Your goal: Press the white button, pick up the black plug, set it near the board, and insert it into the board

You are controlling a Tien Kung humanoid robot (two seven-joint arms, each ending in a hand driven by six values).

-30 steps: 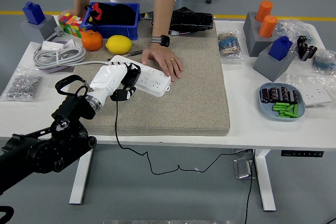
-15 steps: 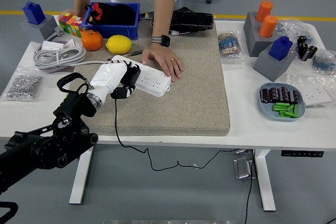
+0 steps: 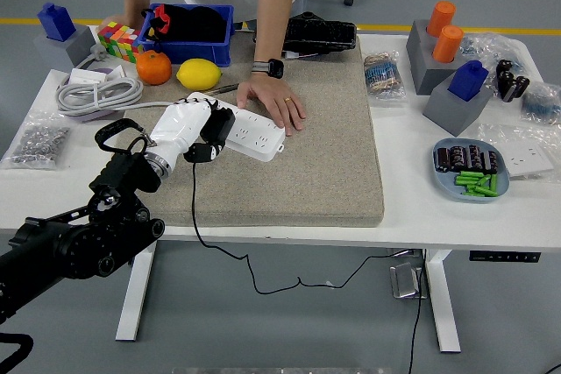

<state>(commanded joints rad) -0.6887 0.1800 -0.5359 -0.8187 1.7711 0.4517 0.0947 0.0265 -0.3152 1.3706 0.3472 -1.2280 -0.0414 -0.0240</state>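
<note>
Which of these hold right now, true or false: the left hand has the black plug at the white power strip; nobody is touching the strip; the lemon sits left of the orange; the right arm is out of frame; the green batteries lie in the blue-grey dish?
1. The robot's white left hand holds the black plug at the near-left end of the long white power strip. True; whether the plug is seated cannot be told.
2. Nobody is touching the strip. False: a person's hand rests flat on its far-right end.
3. The yellow lemon sits left of the round orange. False: it lies to the orange's right.
4. The right arm is out of frame. True.
5. The small green batteries lie in the blue-grey oval dish. True.
</note>
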